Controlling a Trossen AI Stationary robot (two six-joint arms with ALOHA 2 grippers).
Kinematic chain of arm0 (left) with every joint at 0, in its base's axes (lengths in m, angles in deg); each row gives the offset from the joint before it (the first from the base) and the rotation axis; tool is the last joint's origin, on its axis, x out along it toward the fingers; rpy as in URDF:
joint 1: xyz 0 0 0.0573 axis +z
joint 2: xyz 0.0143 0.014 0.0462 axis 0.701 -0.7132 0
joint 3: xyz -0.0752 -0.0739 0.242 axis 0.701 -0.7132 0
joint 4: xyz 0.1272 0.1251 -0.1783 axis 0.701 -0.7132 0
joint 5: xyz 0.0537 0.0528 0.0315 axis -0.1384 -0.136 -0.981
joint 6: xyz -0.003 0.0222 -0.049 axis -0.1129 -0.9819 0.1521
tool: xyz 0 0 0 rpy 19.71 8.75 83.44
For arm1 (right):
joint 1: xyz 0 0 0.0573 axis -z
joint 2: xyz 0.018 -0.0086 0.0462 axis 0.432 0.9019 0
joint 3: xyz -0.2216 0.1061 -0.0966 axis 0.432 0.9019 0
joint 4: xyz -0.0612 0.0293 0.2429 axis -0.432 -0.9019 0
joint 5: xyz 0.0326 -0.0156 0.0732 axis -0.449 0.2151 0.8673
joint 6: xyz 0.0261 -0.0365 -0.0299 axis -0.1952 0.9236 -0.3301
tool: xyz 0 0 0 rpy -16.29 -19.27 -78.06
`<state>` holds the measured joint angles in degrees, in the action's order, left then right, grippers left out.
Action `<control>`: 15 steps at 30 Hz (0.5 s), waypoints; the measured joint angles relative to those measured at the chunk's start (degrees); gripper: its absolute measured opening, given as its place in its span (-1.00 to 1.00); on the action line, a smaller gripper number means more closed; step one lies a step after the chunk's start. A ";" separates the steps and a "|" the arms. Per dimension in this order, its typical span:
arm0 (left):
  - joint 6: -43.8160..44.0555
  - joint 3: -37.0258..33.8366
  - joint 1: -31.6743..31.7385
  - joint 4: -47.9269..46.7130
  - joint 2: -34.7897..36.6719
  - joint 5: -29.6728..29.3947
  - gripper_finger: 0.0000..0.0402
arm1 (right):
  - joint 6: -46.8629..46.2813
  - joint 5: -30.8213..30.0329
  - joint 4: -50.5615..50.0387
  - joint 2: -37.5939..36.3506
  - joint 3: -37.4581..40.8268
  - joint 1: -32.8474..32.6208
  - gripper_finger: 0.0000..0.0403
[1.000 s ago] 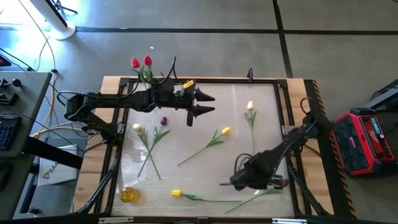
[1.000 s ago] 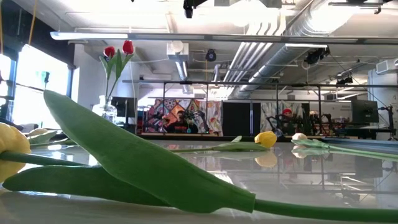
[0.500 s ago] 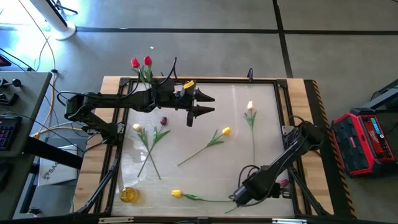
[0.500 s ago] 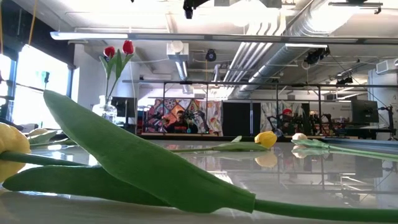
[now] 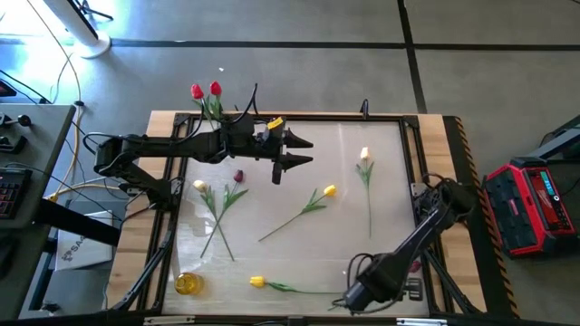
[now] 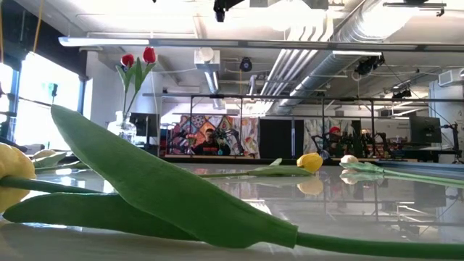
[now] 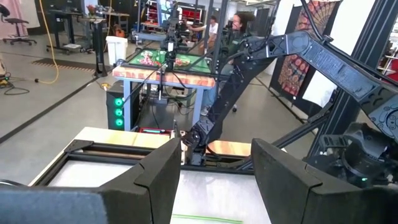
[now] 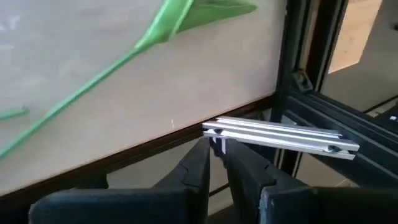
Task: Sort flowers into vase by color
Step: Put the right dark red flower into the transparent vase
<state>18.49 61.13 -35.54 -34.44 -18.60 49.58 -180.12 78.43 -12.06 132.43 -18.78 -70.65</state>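
Right gripper [image 5: 355, 297]: low at the near edge of the table [image 5: 381, 181], right of centre; fingers [image 8: 198, 167] drawn nearly together, nothing between them; a green stem and leaf [image 8: 155, 34] just ahead on the white surface.

Yellow tulip [image 5: 257, 282]: flat along the near edge, head to the left, stem running toward the right gripper.

Small yellow vessel [image 5: 188, 283]: near-left corner, contents not discernible.

Yellow tulip at centre [image 5: 328, 190]: flat, stem slanting toward the near left.

Cream-white tulip [image 5: 199, 186] and dark maroon tulip [image 5: 238, 176]: flat on the left half, stems crossing each other.

Cream-white tulip at right [image 5: 364, 155]: flat, stem running straight toward the near edge.

Left gripper [image 5: 292, 151]: raised over the far middle of the table, arm reaching in from the left; fingers [image 7: 155, 180] partly open, empty.

Glass vase [image 6: 125, 127]: far-left corner, upright, holding two red tulips [image 5: 205, 90].

Red equipment case [image 5: 536, 206]: on the floor, well off the table's right side.

Person [image 7: 239, 25]: in the room beyond, behind a second table.
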 joint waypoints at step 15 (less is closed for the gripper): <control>0.02 0.00 0.00 0.02 0.00 -0.01 -0.08 | 37.28 -13.89 13.64 -0.02 0.00 -1.31 -0.80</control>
<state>18.51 61.13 -35.54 -34.42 -18.60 49.58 -142.84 64.54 1.58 132.41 -18.78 -71.96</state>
